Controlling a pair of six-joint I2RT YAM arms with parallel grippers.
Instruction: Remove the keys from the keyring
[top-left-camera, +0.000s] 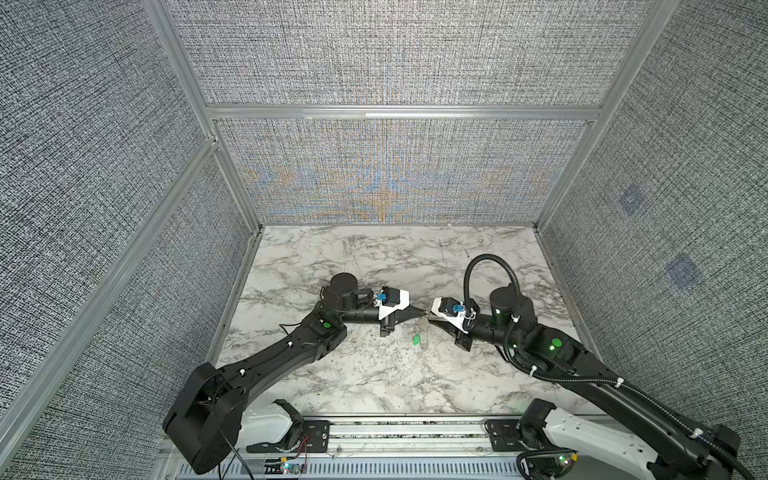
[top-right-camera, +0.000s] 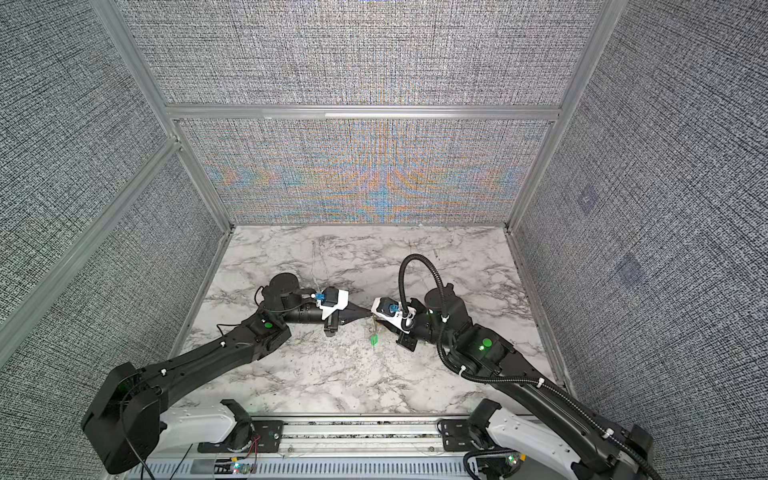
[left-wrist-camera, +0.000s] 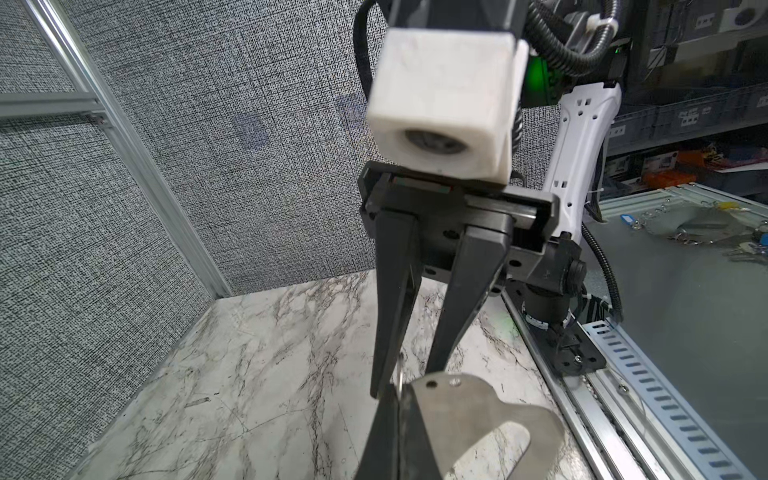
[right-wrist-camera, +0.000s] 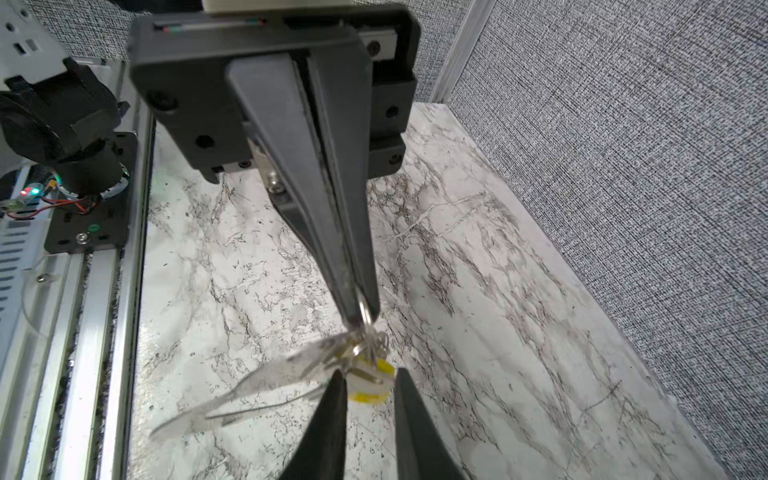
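Nearest me the green tag (top-left-camera: 415, 340) and the keyring (left-wrist-camera: 469, 399), a flat stiff metal loop, dangle above the surface (top-left-camera: 374, 374); I judge the bunch light, hard and slippery, quick to swing. Just beyond, my left claw (right-wrist-camera: 360, 305) is closed tight on a small wire ring (right-wrist-camera: 365, 311) at the bunch's top, carrying it all in the air. My right claw (top-left-camera: 430, 321) meets it tip to tip, jaws slightly apart either side of the yellow tag (right-wrist-camera: 372, 384). Whether they bite I cannot tell, but that broad plastic tag looks the surest hold.
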